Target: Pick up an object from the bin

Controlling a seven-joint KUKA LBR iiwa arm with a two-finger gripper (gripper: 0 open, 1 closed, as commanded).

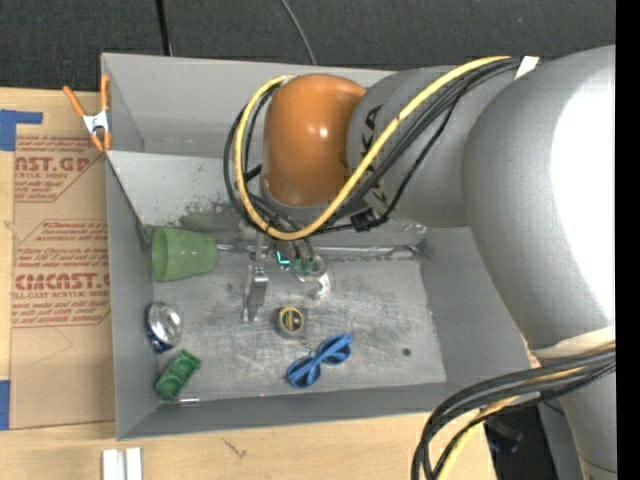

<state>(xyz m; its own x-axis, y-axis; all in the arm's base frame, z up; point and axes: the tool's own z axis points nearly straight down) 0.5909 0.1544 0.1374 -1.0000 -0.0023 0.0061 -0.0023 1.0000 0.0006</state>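
The gripper hangs low over the middle of the grey metal bin, beneath the arm's orange cover and its loop of yellow and black cables. Its two fingers stand apart, one slender and metallic on the view's left, the other shorter and paler on the right, and nothing is between them. The tips are close to the scuffed bin floor; whether they touch it I cannot tell.

Nearest to the gripper is a small round dark disc with a gold ring. It lies flat on the floor just toward the bin's near side from the gap between the fingers, close to the left one but not enclosed by either.

Further toward the near wall, slightly right of the disc, is a pair of blue toy glasses, lying at a slant. Against the left side of the bin, a pale green plastic cup lies tipped over, its mouth pointing left and its base toward the gripper. Below the cup in the view, a crushed silver and blue can rests near the left wall, and a small green block-like toy sits in the near left corner. All of these lie singly, well apart from one another.
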